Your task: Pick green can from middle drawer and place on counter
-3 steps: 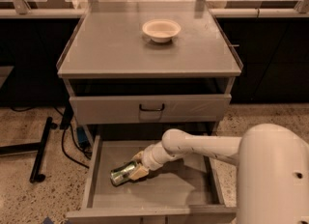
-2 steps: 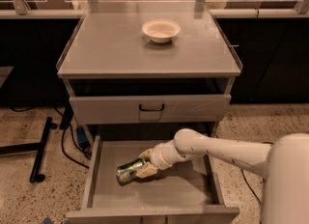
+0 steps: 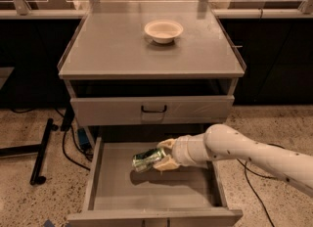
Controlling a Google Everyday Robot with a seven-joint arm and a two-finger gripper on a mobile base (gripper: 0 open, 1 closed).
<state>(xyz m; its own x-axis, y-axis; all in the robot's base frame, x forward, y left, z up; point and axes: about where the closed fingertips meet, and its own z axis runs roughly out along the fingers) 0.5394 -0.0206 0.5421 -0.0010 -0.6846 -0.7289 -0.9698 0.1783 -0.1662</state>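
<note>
The green can point(image 3: 145, 159) is a small shiny green can lying on its side, held between my gripper's pale fingers. My gripper point(image 3: 162, 155) is shut on the green can and holds it a little above the floor of the open middle drawer point(image 3: 151, 192). My white arm point(image 3: 244, 151) reaches in from the right. The can's shadow falls on the drawer floor below it. The counter point(image 3: 122, 50) is the glossy grey top of the cabinet above.
A pale bowl point(image 3: 163, 30) stands on the counter towards the back. The upper drawer front point(image 3: 152, 109) with a black handle is closed just above my gripper. A black stand point(image 3: 39, 151) and cables lie on the speckled floor at left.
My gripper has lifted the green can off the drawer floor and carried it right and up. My arm has drawn back towards the right.
</note>
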